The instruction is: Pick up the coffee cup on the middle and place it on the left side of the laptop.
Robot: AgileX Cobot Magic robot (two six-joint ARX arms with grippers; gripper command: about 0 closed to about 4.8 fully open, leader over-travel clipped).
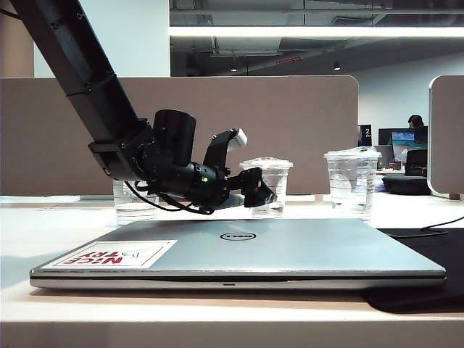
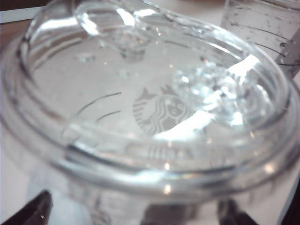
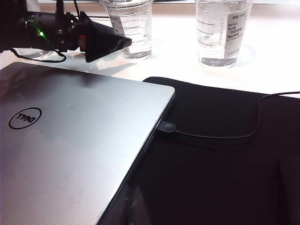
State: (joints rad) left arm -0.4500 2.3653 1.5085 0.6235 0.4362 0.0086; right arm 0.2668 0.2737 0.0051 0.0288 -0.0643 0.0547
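Observation:
The coffee cup (image 1: 270, 181), clear with a flat lid and a white label, stands in the middle of a row of three cups behind the closed silver Dell laptop (image 1: 290, 250). My left gripper (image 1: 261, 194) reaches in from the left and is open right at this cup. Up close, the cup's lid (image 2: 140, 108) fills the left wrist view, with a siren logo showing through it. One dark fingertip (image 2: 28, 211) shows on either side of the cup's body. The right wrist view shows a black finger (image 3: 105, 43) beside the cup (image 3: 133, 33). My right gripper is not in view.
A second clear cup (image 1: 351, 181) stands to the right of the middle one, and a third (image 1: 130, 206) is half hidden behind my left arm. A black mat (image 3: 211, 178) lies right of the laptop, with a cable (image 3: 220, 137) plugged into the laptop's side.

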